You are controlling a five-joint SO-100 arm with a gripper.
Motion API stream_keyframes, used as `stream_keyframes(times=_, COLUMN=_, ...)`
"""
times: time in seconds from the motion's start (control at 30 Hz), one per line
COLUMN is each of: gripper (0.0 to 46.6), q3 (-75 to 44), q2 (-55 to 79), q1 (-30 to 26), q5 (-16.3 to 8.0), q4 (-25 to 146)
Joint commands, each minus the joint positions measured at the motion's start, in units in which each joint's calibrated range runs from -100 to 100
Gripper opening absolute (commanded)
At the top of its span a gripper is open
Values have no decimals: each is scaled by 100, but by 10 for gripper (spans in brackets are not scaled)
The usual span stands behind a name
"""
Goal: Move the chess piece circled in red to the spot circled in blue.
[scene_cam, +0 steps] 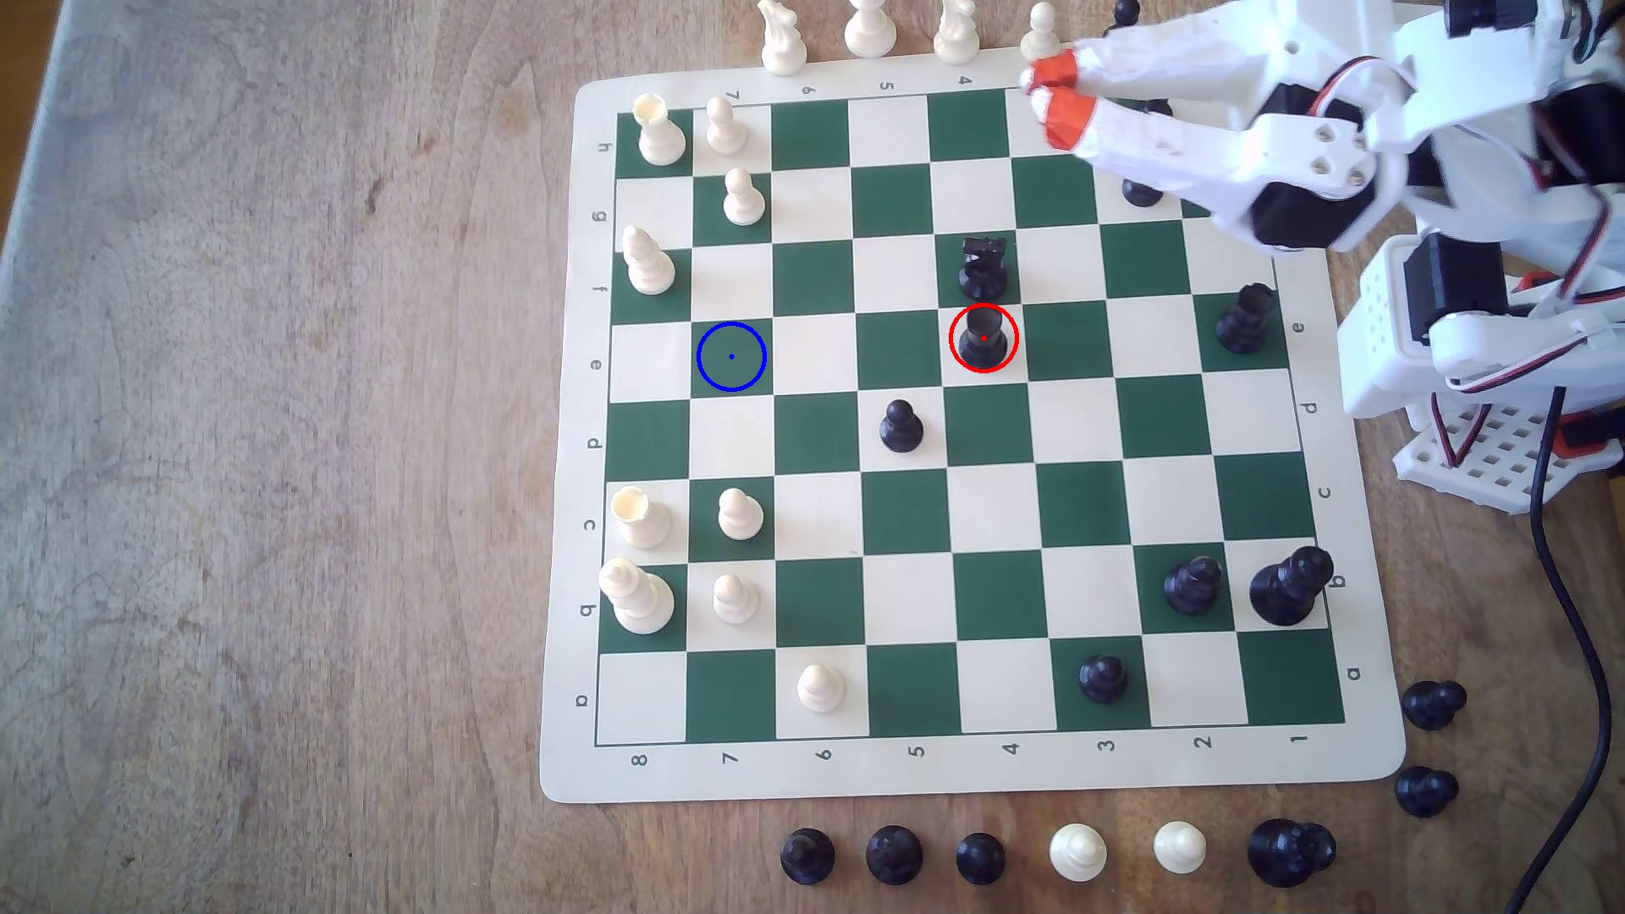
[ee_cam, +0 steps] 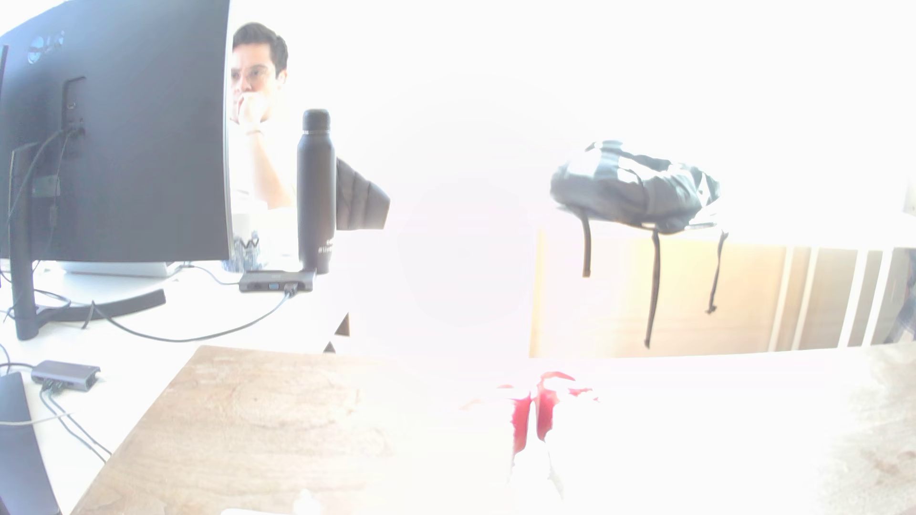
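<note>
Black and plain, the cylindrical rook-like chess piece (scene_cam: 983, 338) stands upright on a cream square ringed in red, just below a black knight (scene_cam: 982, 266) in the exterior view. Three squares towards that view's left, in the same row, lies the dark green square under a thin blue circle (scene_cam: 731, 357). Well apart, over the board's far right corner, the white gripper (scene_cam: 1048, 98) hangs with its orange-tipped fingers (scene_cam: 1068, 119) pressed together around nothing.

the gripper (ee_cam: 533, 421) shows two red fingertips (ee_cam: 520, 426) close together over a wooden table (ee_cam: 248, 421), much washed out by glare. beyond sit a monitor (ee_cam: 119, 128), a black bottle (ee_cam: 315, 193) and a person (ee_cam: 257, 119).
</note>
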Motion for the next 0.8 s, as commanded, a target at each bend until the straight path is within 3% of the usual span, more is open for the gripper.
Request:
stream_keyframes(times=0.0, gripper=2, q3=-898, q2=39, q1=133, q5=5, q4=1010)
stream_keyframes(times=0.27, gripper=4, q3=-1623, q2=1050, q1=133, q5=-39, q4=2132)
stream_keyframes(times=0.3, gripper=54, q3=-1632, q2=1058, q1=110, q5=-39, q4=2189)
stream_keyframes(times=0.33, gripper=56, q3=-1650, q2=1101, q1=31, q5=-54, q4=2197)
stream_keyframes(times=0.43, gripper=25, q3=-1968, q2=1703, q1=-47, q5=-151, q4=2517)
stream_keyframes(times=0.53, gripper=26, q3=-2022, q2=2085, q1=55, q5=-166, q4=2664)
stream_keyframes(times=0.7, gripper=21, q3=-3509, q2=3342, q1=368, q5=-606, q4=3925)
stream_keyframes(times=0.77, gripper=21, q3=-3926, q2=3630, q1=352, q5=-606, q4=4245)
